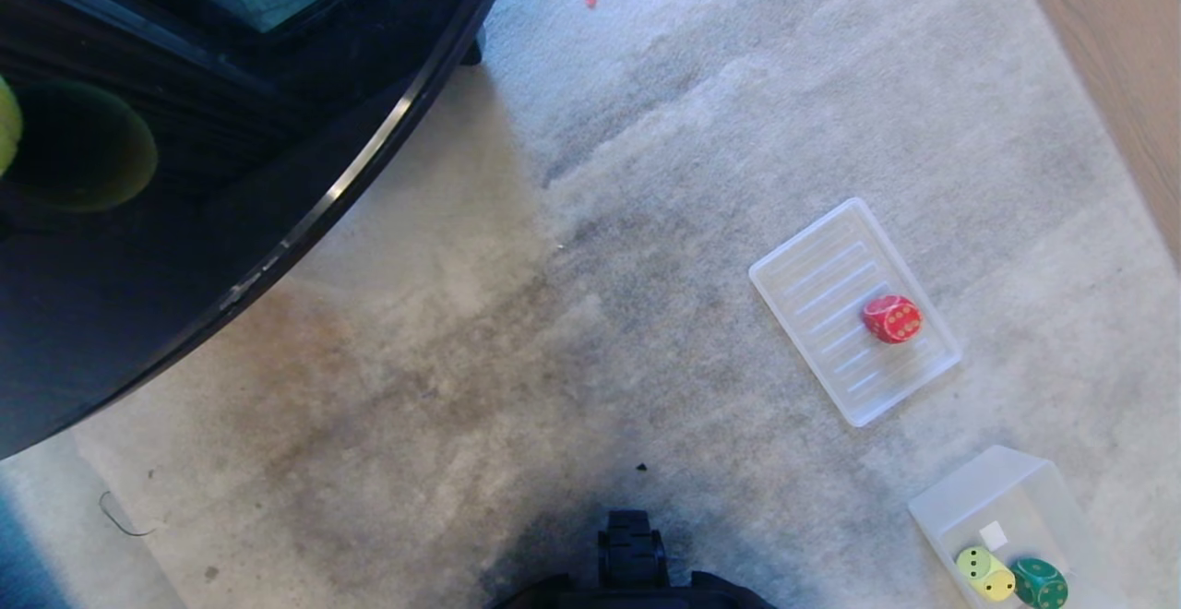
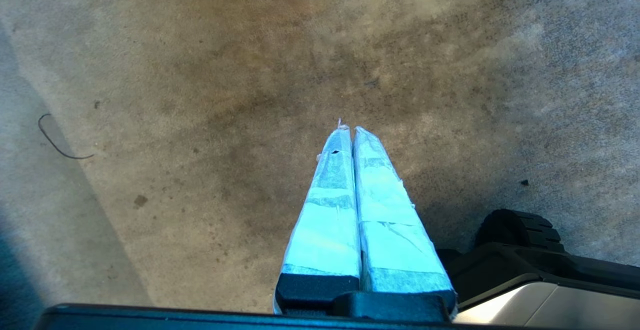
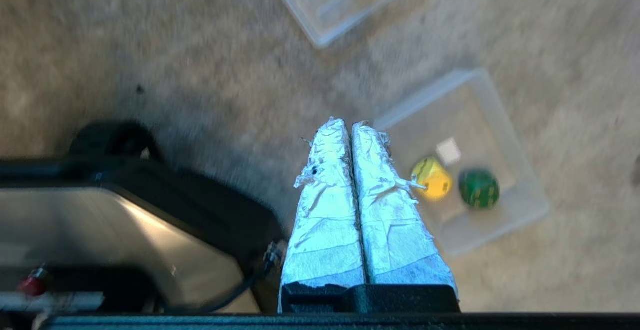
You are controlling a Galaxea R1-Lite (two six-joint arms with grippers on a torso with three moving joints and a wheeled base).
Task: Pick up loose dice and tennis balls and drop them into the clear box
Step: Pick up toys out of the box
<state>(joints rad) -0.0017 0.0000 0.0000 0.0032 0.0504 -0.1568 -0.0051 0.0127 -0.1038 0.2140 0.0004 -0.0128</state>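
The clear box [image 1: 960,498] is seen on the carpet [image 1: 554,314], holding the yellow die [image 1: 985,573] and the dark green die [image 1: 1040,582] side by side. Just beyond the box, the red die [image 1: 892,318] is rested on the ribbed tray [image 1: 812,277]. The right claw [image 3: 351,126] is held pressed together above the box's edge, empty. The left claw [image 2: 348,131] is likewise pressed together over bare carpet, well apart from the box.
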